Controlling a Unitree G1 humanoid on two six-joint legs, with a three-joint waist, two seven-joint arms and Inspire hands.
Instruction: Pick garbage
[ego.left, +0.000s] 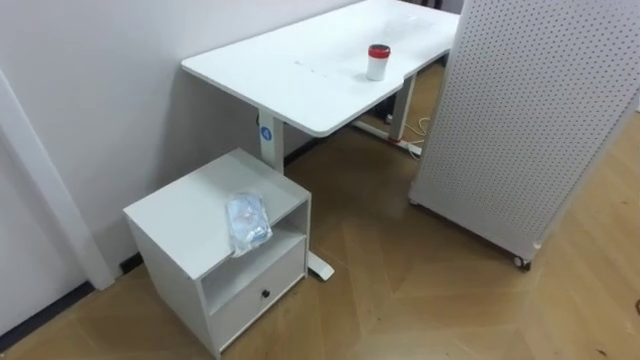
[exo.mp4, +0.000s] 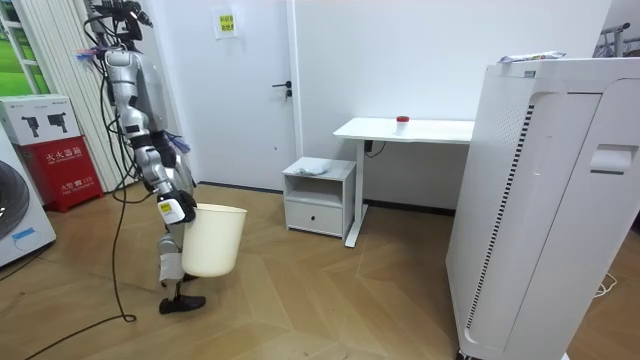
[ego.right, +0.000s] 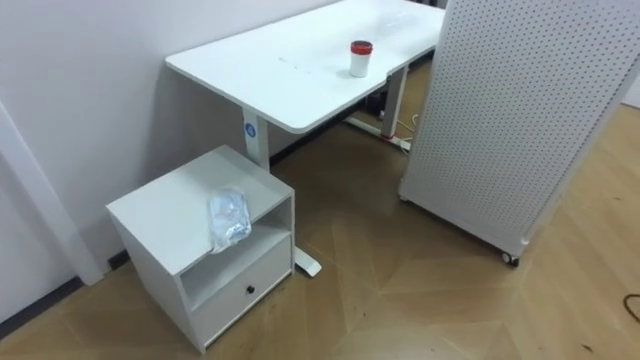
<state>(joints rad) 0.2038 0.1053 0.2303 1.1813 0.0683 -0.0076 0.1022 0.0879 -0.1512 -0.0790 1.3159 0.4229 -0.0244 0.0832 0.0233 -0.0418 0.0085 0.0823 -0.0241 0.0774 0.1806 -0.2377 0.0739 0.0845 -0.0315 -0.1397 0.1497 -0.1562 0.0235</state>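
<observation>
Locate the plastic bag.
In the left eye view the bag lies left of centre on top of the cabinet, near its front edge. The cabinet stands on the floor beside the desk.

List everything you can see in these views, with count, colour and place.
desk: one, white, against the wall.
cup: one, white with red lid, on the desk.
cabinet: one, white, beside the desk.
bag: one, clear, crumpled, on the cabinet.
panel: one, white, perforated, right of the desk.
bin: one, cream, at the robot's side.
door: one, white, behind the robot.
box: one, red, room view's left.
hand: one, dark, at the bin's rim; which side unclear.
</observation>
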